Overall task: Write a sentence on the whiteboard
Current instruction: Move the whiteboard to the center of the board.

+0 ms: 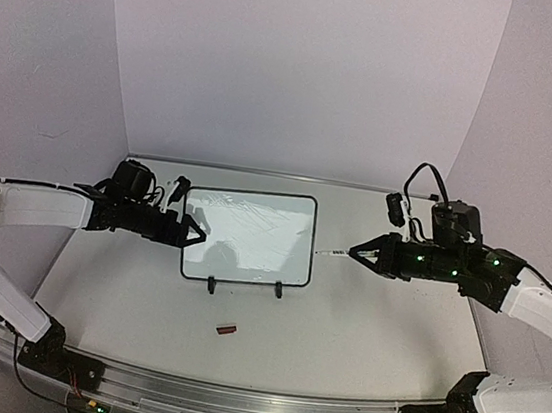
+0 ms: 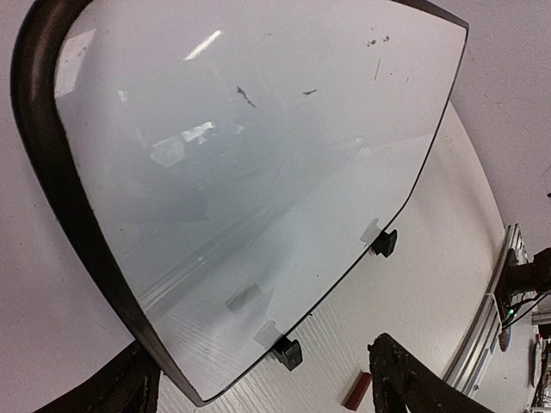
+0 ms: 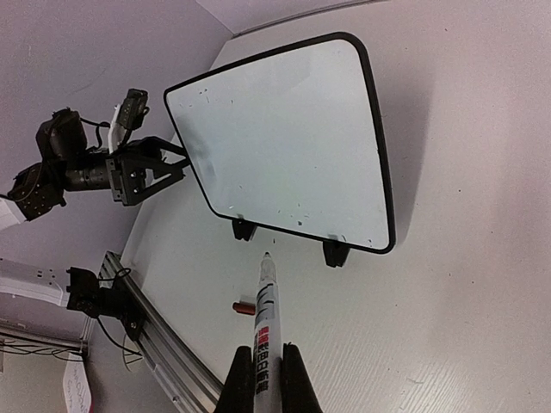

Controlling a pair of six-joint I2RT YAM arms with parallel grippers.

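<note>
The whiteboard [image 1: 247, 235] stands tilted on two black feet at mid-table; it also shows in the left wrist view [image 2: 241, 172] and the right wrist view [image 3: 284, 138]. No sentence shows on it, only a few dark specks and streaks. My left gripper [image 1: 192, 232] is open, its jaws straddling the board's left edge without closing on it [image 2: 258, 366]. My right gripper [image 1: 359, 253] is shut on an uncapped white marker [image 3: 267, 301]. The marker's tip points at the board's right edge, just short of it.
A small red marker cap [image 1: 227, 331] lies on the table in front of the board, also in the left wrist view [image 2: 356, 390]. An aluminium rail [image 1: 232, 403] runs along the near table edge. Pale walls enclose the back and sides.
</note>
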